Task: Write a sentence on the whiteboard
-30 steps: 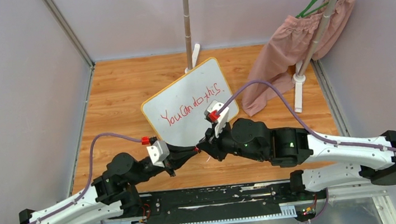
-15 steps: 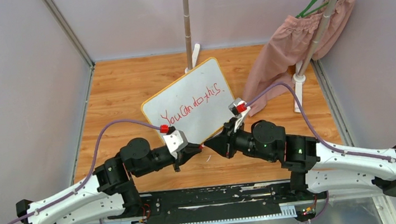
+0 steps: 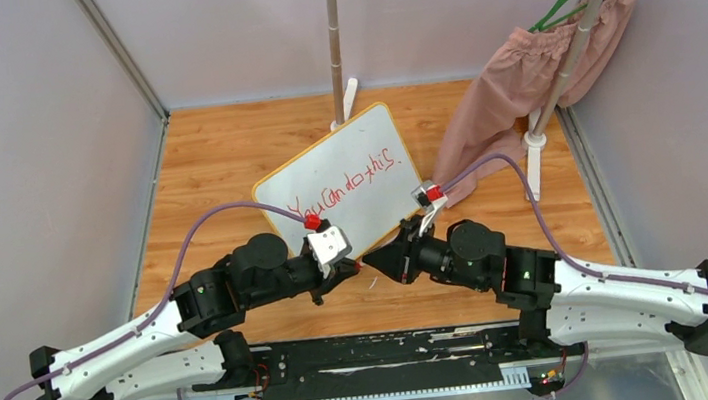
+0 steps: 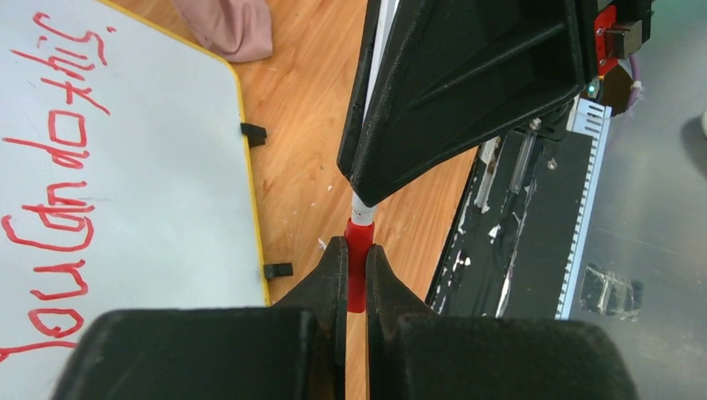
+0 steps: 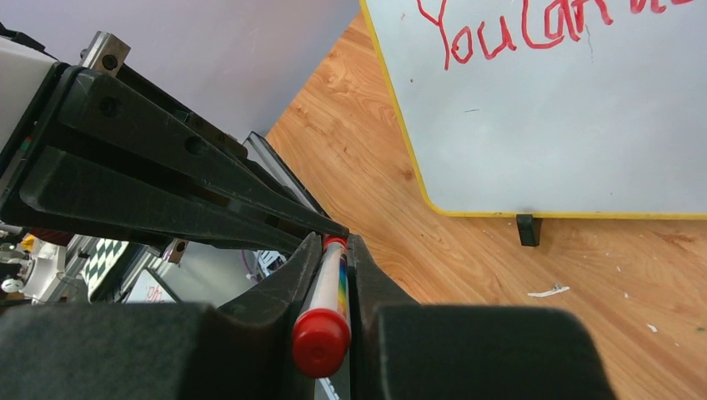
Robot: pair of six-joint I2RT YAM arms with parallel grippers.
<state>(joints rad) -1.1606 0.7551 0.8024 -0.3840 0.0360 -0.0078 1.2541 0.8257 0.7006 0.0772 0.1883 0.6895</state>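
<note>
Whiteboard [image 3: 338, 182] lies tilted on the wooden floor [image 3: 215, 165], beyond both arms, with the sentence [image 3: 344, 189] "You can do this." in red across it. Just near of its lower edge the 2 grippers meet tip to tip. The right gripper [image 5: 333, 250] clamps the marker [image 5: 327, 296] by its white barrel, red end cap toward its camera. The left gripper [image 4: 357, 250] is pinched fully closed on the red cap [image 4: 359, 267] at the marker's other end. Pink garment [image 3: 519, 91] hangs on a rack [image 3: 565, 55] at the right.
</note>
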